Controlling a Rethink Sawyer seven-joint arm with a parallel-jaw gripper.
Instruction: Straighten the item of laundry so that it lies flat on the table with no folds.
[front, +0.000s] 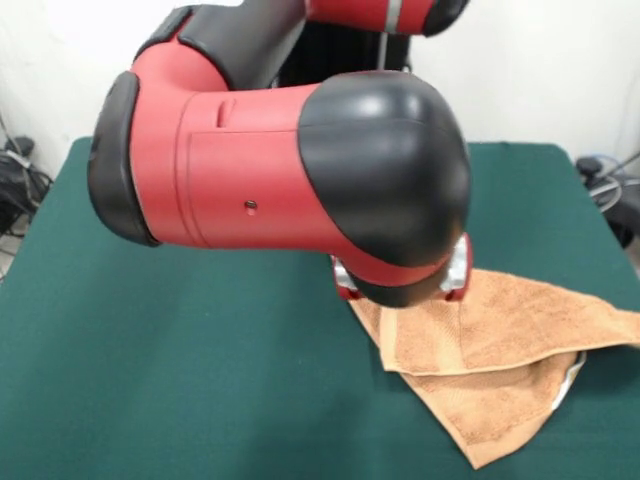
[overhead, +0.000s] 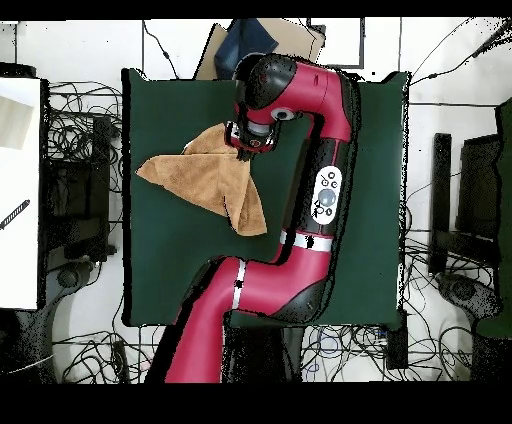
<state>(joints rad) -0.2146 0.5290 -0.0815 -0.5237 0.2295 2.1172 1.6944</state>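
Towel: I see a small light-brown towel of looped terry, soft and a little fuzzy on the surface.
Towel shape: it is not flat. In my front view one layer lies over another, with a diagonal fold line across it, and a pointed corner reaches toward the near edge of the table.
Towel edge: a thin pale strip shows at the right side of the lower layer in the front view; I cannot tell if it is a label or a border.
Towel place: in the front view it is at the right near part of the table, and its right tip is cut off by the picture edge. In the overhead view the towel spreads as a crumpled wedge in the upper left part of the table.
Table: large rectangle, dark green cloth cover, matte like felt.
Arm: smooth red shells with rounded black joint caps; it fills the middle of my front view.
Gripper: the gripper is just over the upper edge of the towel in the overhead view. In the front view only its red and silver base shows under the black cap.
Fingers: hidden by the arm and wrist in the front view; they are closed, but I cannot tell if they are holding the cloth.
Around: many black cables on the floor beside the table.
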